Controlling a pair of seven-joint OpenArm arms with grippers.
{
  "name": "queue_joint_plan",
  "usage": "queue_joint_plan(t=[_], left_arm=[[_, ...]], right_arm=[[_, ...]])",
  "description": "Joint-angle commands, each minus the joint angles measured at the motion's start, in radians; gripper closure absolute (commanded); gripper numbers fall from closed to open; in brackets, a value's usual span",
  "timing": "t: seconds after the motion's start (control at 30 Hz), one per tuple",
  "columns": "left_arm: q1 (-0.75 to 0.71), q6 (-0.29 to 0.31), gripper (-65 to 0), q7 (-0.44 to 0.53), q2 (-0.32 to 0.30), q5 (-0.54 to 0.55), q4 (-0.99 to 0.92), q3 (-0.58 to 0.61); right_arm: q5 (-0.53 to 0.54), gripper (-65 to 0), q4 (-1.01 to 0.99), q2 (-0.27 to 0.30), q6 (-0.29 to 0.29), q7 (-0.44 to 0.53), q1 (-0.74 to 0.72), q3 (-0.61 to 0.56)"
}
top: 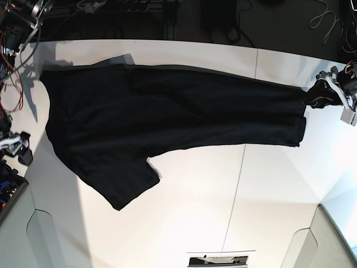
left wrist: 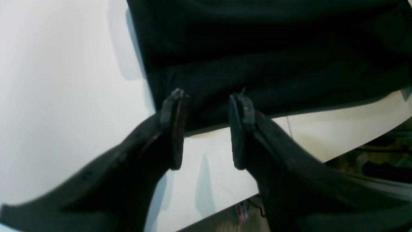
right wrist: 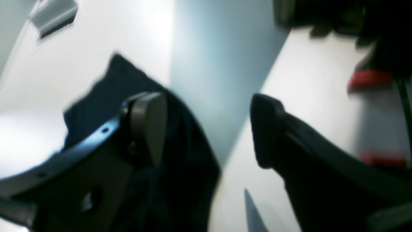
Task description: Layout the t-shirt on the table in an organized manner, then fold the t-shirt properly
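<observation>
The black t-shirt (top: 167, 123) lies partly folded on the white table (top: 234, 212), one sleeve (top: 125, 187) pointing toward the near side. At its right end, my left gripper (top: 313, 96) sits by the hem. The left wrist view shows this gripper (left wrist: 208, 98) open, its fingertips (left wrist: 175, 96) just over the edge of the t-shirt (left wrist: 273, 48), nothing pinched. In the right wrist view my right gripper (right wrist: 206, 109) stands wide open and empty, with the t-shirt's dark cloth (right wrist: 180, 154) lying behind one finger. In the base view it (top: 17, 146) is just off the shirt's left edge.
Cables and electronics (top: 14, 33) crowd the far left corner, and more wiring (top: 329, 22) hangs at the far right. A thin seam (top: 240, 184) crosses the tabletop. A dark slot (top: 217, 260) sits at the near edge. The table edge (left wrist: 354, 151) drops off close to my left gripper.
</observation>
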State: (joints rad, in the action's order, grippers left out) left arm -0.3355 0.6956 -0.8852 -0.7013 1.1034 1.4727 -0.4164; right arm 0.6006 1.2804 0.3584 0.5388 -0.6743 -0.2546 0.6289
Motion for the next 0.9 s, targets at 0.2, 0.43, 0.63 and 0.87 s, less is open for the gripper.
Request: queue_joint_plan(t=[0.2, 0.43, 0.63, 0.87], left_arm=[[0.034, 0.003, -25.9, 0.029, -0.030, 0.023, 0.015, -0.010], [0.037, 0.003, -25.8, 0.055, -0.030, 0.022, 0.015, -0.010], [0.036, 0.003, -25.8, 0.055, -0.030, 0.004, 0.015, -0.010], [0.036, 0.003, -25.8, 0.055, -0.030, -0.008, 0.014, -0.010]], right_arm=[[-0.093, -40.6, -0.324, 0.028, 0.003, 0.133, -0.190, -0.056], [-0.124, -40.6, -0.522, 0.004, 0.007, 0.215, -0.248, -0.221], [-0.113, -38.2, -0.520, -0.038, 0.011, 0.203, -0.243, -0.269], [-0.069, 0.0, -0.481, -0.043, 0.027, 0.085, -0.243, -0.269]])
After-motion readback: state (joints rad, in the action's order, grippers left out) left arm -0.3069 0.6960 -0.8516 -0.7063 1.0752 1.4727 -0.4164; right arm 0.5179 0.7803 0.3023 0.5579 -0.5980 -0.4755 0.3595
